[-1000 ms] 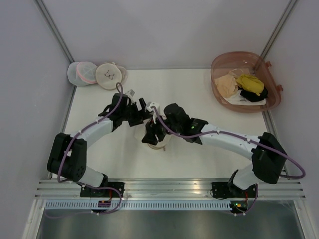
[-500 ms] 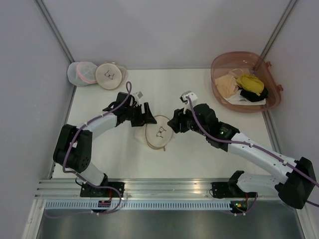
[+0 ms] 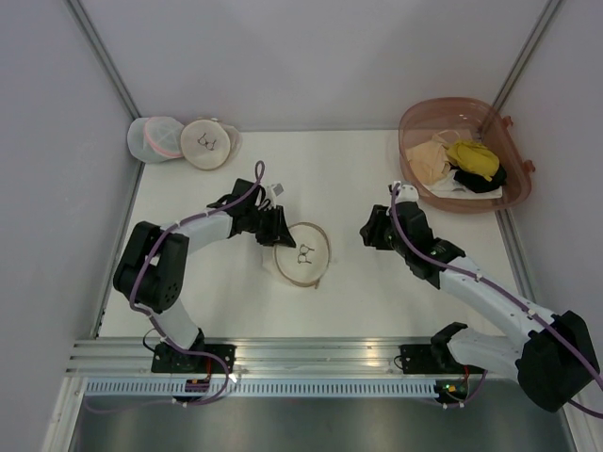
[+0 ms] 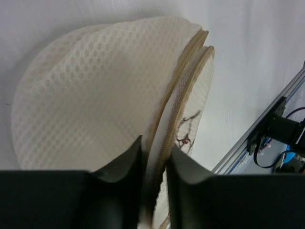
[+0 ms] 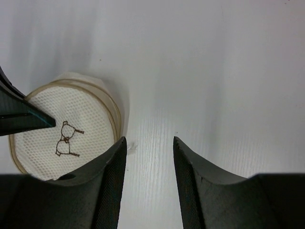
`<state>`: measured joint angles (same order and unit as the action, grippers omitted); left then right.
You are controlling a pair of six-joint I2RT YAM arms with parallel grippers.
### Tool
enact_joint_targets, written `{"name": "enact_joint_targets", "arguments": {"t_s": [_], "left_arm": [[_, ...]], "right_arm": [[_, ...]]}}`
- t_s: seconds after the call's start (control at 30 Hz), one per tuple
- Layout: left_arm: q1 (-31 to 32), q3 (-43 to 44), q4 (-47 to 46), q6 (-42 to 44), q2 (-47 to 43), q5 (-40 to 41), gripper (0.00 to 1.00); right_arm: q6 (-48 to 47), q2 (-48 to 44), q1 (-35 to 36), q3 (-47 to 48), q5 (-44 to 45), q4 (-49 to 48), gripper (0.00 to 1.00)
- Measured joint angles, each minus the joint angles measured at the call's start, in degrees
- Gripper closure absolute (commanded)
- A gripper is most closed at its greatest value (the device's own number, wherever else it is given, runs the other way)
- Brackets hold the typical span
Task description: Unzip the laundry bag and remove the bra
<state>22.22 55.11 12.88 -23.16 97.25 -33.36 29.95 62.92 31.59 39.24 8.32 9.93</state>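
A pink basket (image 3: 443,102) is set at the far right corner of the white table (image 3: 339,169). A pale beige garment (image 3: 430,160) and a black garment (image 3: 482,181) are kept inside it. Well left of the basket, a pink-trimmed white mesh bag (image 3: 154,138) and a cream round bag (image 3: 206,143) are laid touching.

Bright even light, faint soft shadows

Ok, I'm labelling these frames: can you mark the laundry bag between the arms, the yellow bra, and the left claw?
laundry bag (image 3: 303,256): top view, printed mesh face.
yellow bra (image 3: 474,158): top view, middle of the fabric.
left claw (image 4: 155,145): left wrist view, midway between fingertips.
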Motion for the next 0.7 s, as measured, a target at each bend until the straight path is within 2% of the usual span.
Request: {"name": "enact_joint_targets", "arguments": {"t_s": [0.1,0.3,0.4,0.43,0.47,0.5,0.53,0.6,0.7], "left_arm": [[0.2,0.0,0.3,0.2,1.3,-1.8,0.98],[1.9,0.0,0.2,0.2,1.4,-5.5,0.98],[2.3,0.0,0.3,0.2,1.4,-6.1,0.98],[2.4,0.0,0.3,0.2,1.4,-6.1,0.89],[2.3,0.0,0.2,0.2,1.3,-6.1,0.75],[2.3,-0.2,0.1,0.3,1.2,-6.0,0.51],[2.3,-0.3,0.0,0.5,0.9,-5.9,0.42],[2.3,-1.1,-0.6,-0.1,-0.1,-5.6,0.23],[2.3,-2.1,-1.0,-0.3,-2.3,-4.6,0.12]], "right_arm": [[0.3,0.0,-1.3,0.0,-0.1,-0.9,0.52],[0.3,1.4,-4.3,0.2,-1.6,-2.7,0.53],[0.3,3.8,-6.4,0.2,-4.0,-4.2,0.48],[0.2,4.3,-6.8,0.2,-5.1,-4.5,0.46],[0.1,4.4,-7.2,0.2,-6.3,-5.1,0.44],[0.0,4.3,-7.5,0.0,-7.5,-5.9,0.43],[-0.2,3.9,-7.5,-0.1,-8.6,-6.7,0.36],[-0.6,3.0,-7.4,-0.1,-10.2,-7.8,0.34],[-1.6,1.9,-7.5,-0.1,-11.7,-8.6,0.33]]}}
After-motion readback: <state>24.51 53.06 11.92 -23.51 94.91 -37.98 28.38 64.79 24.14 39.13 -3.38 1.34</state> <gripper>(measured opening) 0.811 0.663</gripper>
